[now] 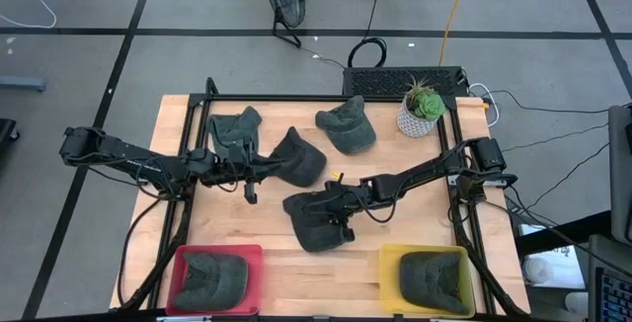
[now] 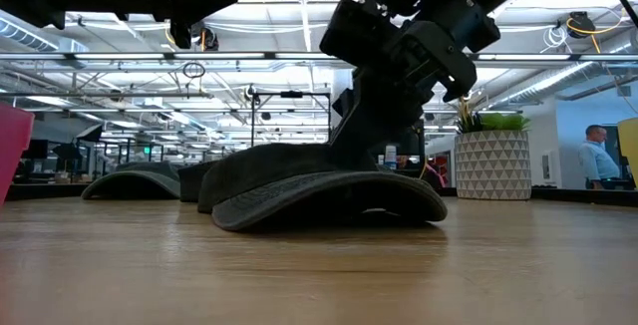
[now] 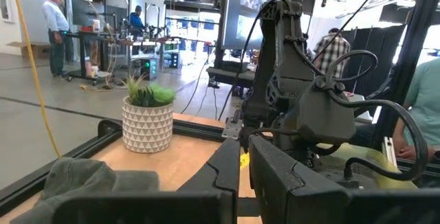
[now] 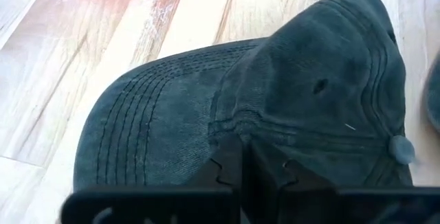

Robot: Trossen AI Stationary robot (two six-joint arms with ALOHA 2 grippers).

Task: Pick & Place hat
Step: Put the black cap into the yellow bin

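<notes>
dark right hand [image 1: 331, 208] pinching hat [image 1: 314, 223], arm stretched low.

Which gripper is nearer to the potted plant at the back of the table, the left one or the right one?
The right. The right gripper is shut on a hat at mid-table, diagonally in front of the potted plant. The left gripper is farther, over by the hats on the table's left half.
</notes>
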